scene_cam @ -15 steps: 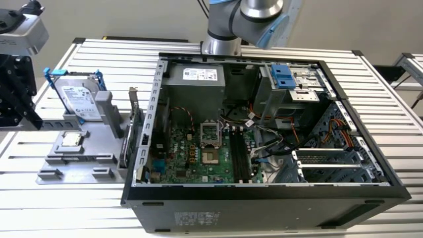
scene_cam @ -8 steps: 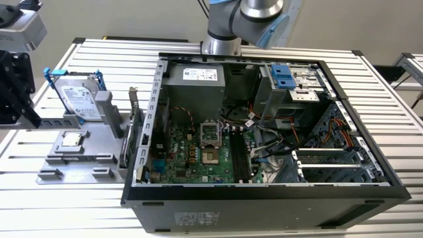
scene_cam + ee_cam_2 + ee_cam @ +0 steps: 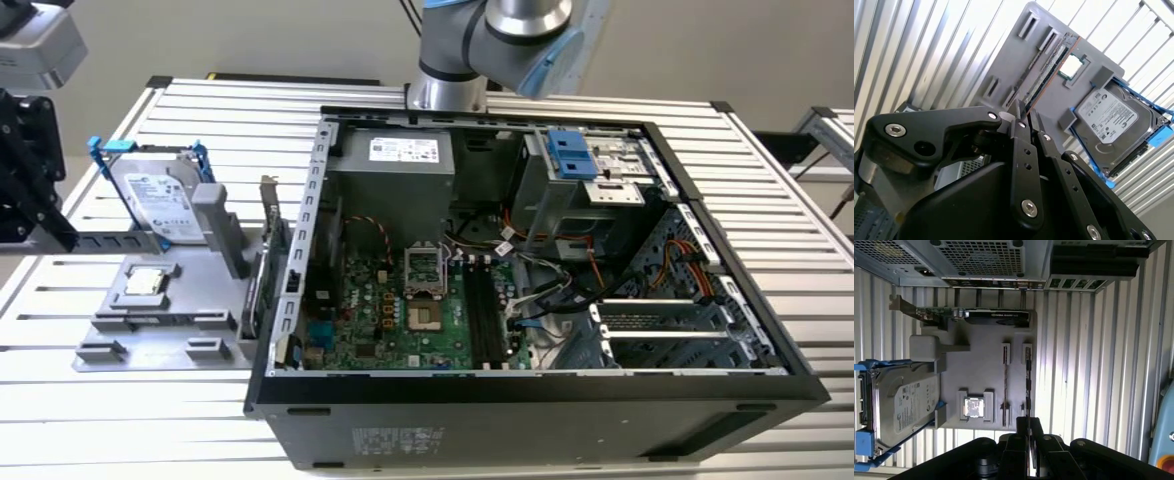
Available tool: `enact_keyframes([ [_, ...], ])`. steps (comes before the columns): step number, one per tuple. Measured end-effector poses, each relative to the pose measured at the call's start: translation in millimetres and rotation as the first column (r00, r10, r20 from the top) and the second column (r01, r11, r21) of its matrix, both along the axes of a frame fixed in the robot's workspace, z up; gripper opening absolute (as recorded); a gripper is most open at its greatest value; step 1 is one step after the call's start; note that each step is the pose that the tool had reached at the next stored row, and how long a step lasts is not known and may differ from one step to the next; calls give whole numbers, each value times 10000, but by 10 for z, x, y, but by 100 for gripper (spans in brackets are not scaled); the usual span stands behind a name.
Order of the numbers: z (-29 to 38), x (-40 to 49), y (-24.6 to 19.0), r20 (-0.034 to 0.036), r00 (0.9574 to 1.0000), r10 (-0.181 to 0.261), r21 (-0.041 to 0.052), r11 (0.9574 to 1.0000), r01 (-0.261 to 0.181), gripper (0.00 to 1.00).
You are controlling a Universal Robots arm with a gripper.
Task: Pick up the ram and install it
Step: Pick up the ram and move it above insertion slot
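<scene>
Jaws are closed on a stick of ram and hold it raised above the holder.

Ram: two sticks, seen in both wrist views, one in the jaws, the other standing on its long edge in the grey holder (image 3: 984, 355), ends caught in small slotted brackets. Likely set that way so the thin top edge is free for a pinch from above. In the first wrist view the standing stick runs just beside the held one; it reads as a thin dark line only.

Same holder, counted:
- one processor chip (image 3: 974, 407), flat in a square pocket near the ram
- one hard drive (image 3: 904, 400) with blue rails, propped at the far side
- one card with a metal bracket (image 3: 996, 316), on edge at the end nearest the case

Holder sits on the ribbed tabletop (image 3: 134, 420), just beside one computer case (image 3: 534, 395). The case lies on its side with the panel off, so the motherboard (image 3: 387, 310) and its black memory slots (image 3: 483, 310) face up. I judge this is for a short carry and a straight push down.
</scene>
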State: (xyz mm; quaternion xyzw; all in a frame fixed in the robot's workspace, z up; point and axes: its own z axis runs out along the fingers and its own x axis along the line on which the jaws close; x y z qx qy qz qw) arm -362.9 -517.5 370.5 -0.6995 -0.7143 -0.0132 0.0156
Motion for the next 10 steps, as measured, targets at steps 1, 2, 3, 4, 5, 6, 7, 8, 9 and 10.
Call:
enact_keyframes([
  [1, 5, 0, 0, 0, 10000, 0, 0, 10000, 0, 0],
  [2, 9, 0, 0, 0, 10000, 0, 0, 10000, 0, 0],
  [3, 15, 0, 0, 0, 10000, 0, 0, 10000, 0, 0],
  [4, 20, 0, 0, 0, 10000, -1, 0, 10000, 1, 0],
  [5, 28, 0, 0, -1, 10000, 0, -1, 10000, 0, 0],
  [6, 34, 0, 0, 0, 10000, 0, 0, 10000, 0, 0],
  [7, 41, 0, 0, 0, 10000, 0, 1, 10000, 0, 0],
  [8, 50, 0, 0, -1, 10000, 0, 0, 10000, 0, 0],
  [9, 57, 0, 0, 0, 10000, 0, 0, 10000, 0, 0],
  [10, 66, 0, 0, -1, 10000, 0, 0, 10000, 0, 0],
])
